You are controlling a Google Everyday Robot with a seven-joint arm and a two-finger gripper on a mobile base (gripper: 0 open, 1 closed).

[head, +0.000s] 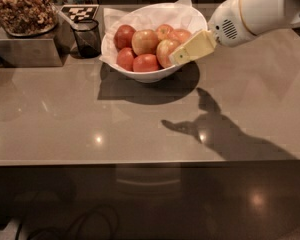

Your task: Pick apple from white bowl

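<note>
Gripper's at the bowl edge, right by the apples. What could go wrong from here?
1. The gripper sits low over the right rim of the bowl. Going lower could catch the rim or the paper liner and shove the bowl.
2. The apple next to it is packed against others, so a nudge may roll it or push its neighbours.
3. The cup stands close on the bowl's left, and a shoved bowl could hit it.
</note>
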